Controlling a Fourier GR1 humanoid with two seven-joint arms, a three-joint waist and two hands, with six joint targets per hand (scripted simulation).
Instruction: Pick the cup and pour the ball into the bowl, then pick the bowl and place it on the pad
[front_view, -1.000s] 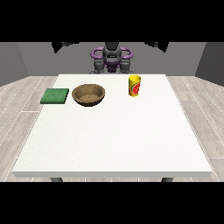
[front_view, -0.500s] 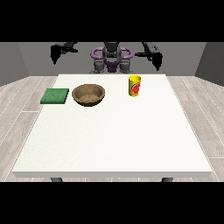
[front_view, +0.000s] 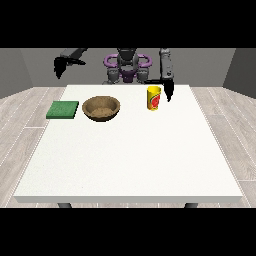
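1. Three task things stand in a row across the far part of the white table: we see a green pad at the view's left, a brown bowl beside it, and a yellow cup with a red mark further to the view's right.
2. We find the cup upright, well apart from the bowl, with bare table between them. The ball is not visible to us from this angle.
3. We see the hand at the view's right hanging down from its arm, just beside the cup on the cup's right side. Its dark tip reaches about to the level of the cup's upper half.
4. We cannot tell whether that hand touches the cup; a thin gap seems to lie between them, and nothing is wrapped round the cup. How far its fingers are spread we cannot tell.
5. We see the hand at the view's left held high, beyond the table's far left corner, well apart from the pad and the bowl below it. It holds nothing; whether its fingers are curled or straight we cannot tell.
6. We note the bowl sits on the table just beside the pad, not on it, a narrow strip of table between them.
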